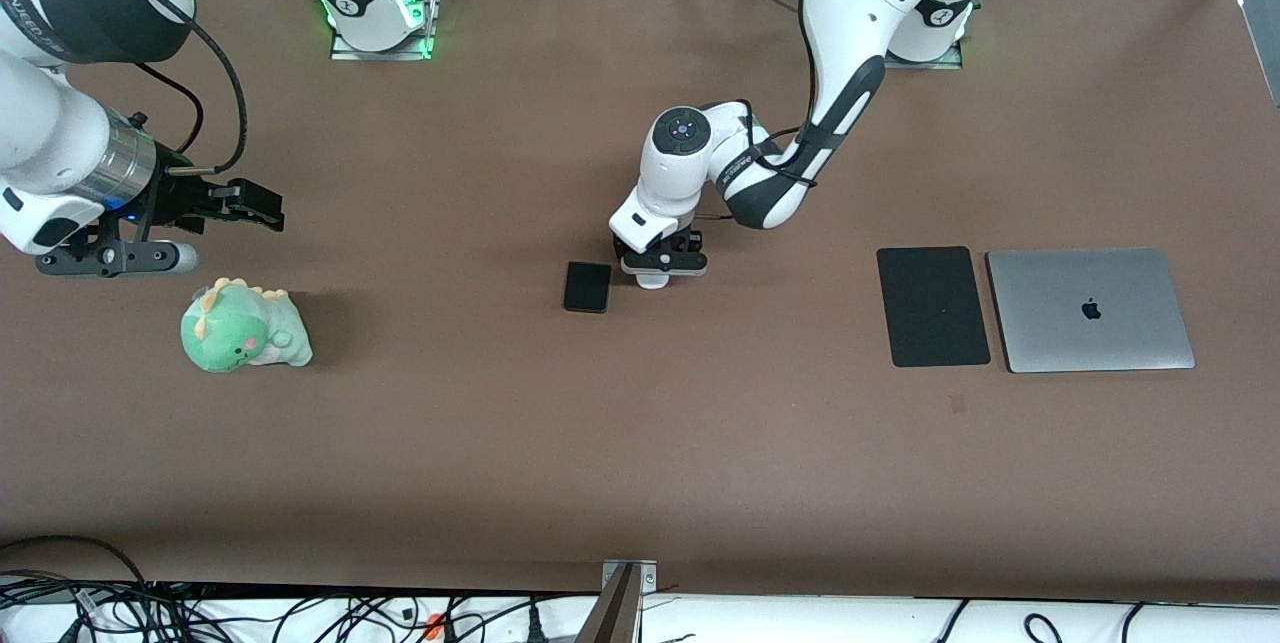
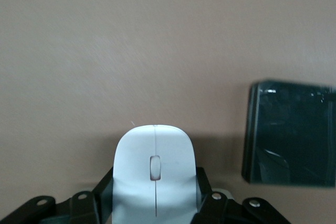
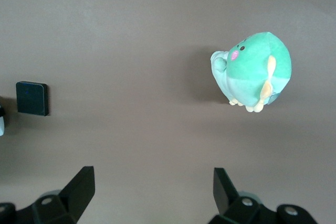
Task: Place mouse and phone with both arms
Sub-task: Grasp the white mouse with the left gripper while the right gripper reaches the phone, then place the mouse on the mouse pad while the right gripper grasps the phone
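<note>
The left gripper point(image 1: 657, 275) is sitting low near the middle of the table point(image 1: 500, 443), its 2 fingers squeezing the white mouse point(image 2: 154, 174). The black phone point(image 1: 587, 286) is lying flat just beside it. The right gripper point(image 3: 152, 190) is waiting wide open over bare table near the green plush toy point(image 1: 243, 326).

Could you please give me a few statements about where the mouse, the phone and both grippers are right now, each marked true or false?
1. The left gripper has its fingers on either side of the mouse. True.
2. The phone lies on the mouse pad. False: it lies on the bare table, beside the left gripper.
3. The right gripper is open, holding nothing. True.
4. The laptop is open. False: its lid is shut.
5. The plush dinosaur sits in the right gripper. False: it sits on the table.
</note>
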Robot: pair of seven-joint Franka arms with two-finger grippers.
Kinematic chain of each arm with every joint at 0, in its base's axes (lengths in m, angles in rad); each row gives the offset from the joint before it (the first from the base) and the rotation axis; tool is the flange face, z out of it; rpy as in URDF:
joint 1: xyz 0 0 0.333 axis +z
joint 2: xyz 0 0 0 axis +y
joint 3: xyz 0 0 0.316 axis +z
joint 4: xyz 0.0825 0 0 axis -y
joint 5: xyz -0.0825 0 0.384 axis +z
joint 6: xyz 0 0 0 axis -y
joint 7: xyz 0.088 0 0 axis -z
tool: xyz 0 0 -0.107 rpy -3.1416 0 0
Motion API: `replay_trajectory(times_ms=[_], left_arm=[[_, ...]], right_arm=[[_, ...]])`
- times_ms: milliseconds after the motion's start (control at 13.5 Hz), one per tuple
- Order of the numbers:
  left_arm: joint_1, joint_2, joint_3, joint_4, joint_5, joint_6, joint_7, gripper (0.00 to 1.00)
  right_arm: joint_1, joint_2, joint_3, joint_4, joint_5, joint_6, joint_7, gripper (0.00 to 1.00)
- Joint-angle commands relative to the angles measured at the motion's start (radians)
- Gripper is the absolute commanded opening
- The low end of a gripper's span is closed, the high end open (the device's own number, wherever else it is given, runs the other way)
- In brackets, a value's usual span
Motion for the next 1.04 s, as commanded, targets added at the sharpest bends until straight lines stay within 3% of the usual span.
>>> replay_trajectory(times_ms=[0,148,296,444,741,963], left_arm=[[0.068,-0.087,-0.018,0.001,0.021,-0.131,-0.004,0.39],[0.105,-0.115,-0.02,0.044,0.019,-0.314,0.078,0.37],[0.137,-0.116,-0.017,0.15,0.016,-0.569,0.248,0.37],[0.236,-0.138,-0.02,0.199,0.014,-0.715,0.438,0.38],[0.5,-0.191,-0.023,0.185,-0.139,-0.755,0.768,0.38],[0.628,-0.182,-0.023,0.14,-0.159,-0.756,0.982,0.37]], right_arm=[[0.029,0.007,0.003,-0.038,0.016,0.047,0.032,1.0],[0.072,0.027,0.003,-0.091,0.017,0.13,0.12,1.0],[0.144,0.062,0.003,-0.138,0.017,0.242,0.239,1.0],[0.207,0.119,0.003,-0.148,0.017,0.332,0.339,1.0],[0.314,0.241,0.004,-0.203,0.068,0.571,0.489,1.0],[0.411,0.333,0.003,-0.209,0.066,0.705,0.571,1.0]])
